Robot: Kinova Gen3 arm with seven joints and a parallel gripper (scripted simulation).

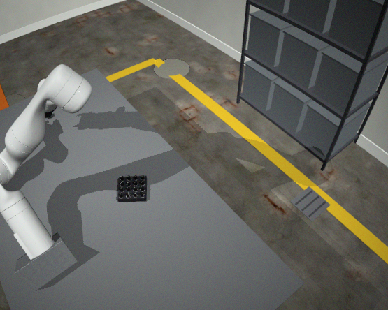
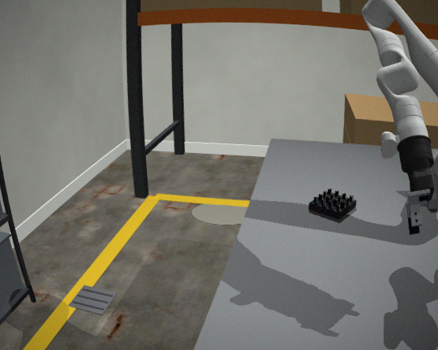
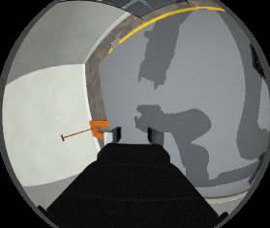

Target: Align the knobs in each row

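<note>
The black knob box [image 1: 133, 188] [image 2: 333, 204] stands on its feet near the middle of the grey table [image 1: 203, 244] [image 2: 297, 276]. Its knobs are too small here to read their white lines or names. My gripper [image 2: 413, 228] [image 3: 134, 132] is open and empty. It hangs high above the table, well to the right of the box in the exterior view. In the top view the arm hides most of it. In the wrist view only a dark sliver at the right edge [image 3: 257, 63] may be the box.
The arm's base block [image 1: 44, 262] sits at the table's near left corner. A dark shelving rack [image 1: 319, 49] stands on the floor beyond the table. A cardboard box [image 2: 364, 116] stands behind the table. A black post frame [image 2: 135, 94] stands by the wall.
</note>
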